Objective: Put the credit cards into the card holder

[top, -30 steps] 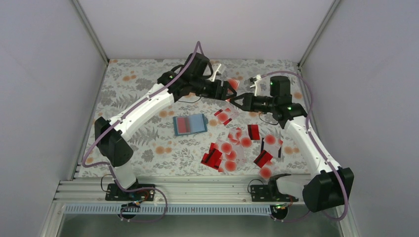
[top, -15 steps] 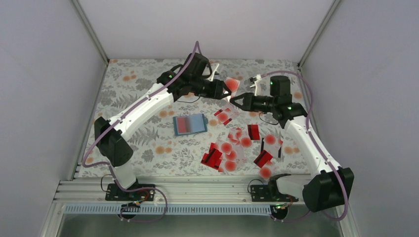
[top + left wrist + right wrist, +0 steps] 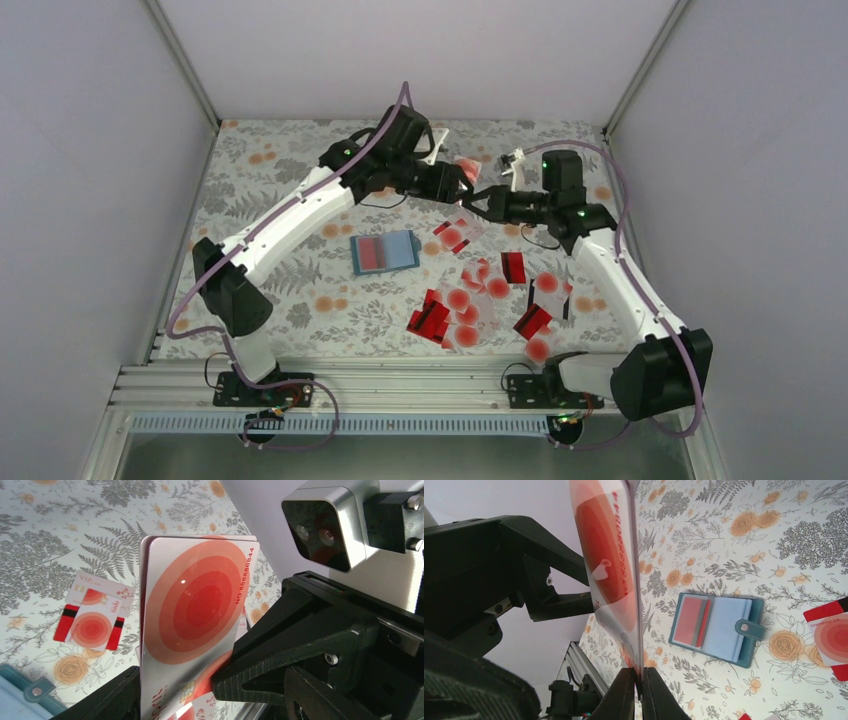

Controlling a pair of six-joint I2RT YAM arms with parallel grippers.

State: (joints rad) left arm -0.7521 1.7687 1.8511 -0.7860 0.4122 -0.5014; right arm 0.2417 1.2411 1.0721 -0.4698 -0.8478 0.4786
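A pale credit card (image 3: 192,600) with a big red dot stands upright in the air at the back of the table (image 3: 300,290). My right gripper (image 3: 639,677) is shut on its lower edge, its black fingertips (image 3: 235,672) pinching one corner. My left gripper (image 3: 212,690) is open, one finger on either side of the card. From above the two grippers (image 3: 462,183) (image 3: 478,200) meet under the card (image 3: 468,168). The teal card holder (image 3: 385,252) (image 3: 716,630) lies open with a red card in its left pocket.
Several loose red and red-dot cards (image 3: 470,300) lie scattered right of the holder, and two more (image 3: 453,235) (image 3: 92,622) lie just below the grippers. The holder's snap tab (image 3: 34,691) shows at the middle of its right edge. White walls enclose the flowered tablecloth.
Both wrists have shifted slightly toward the back, the right one a little left. The card stays between the grippers and looks more edge-on from above.
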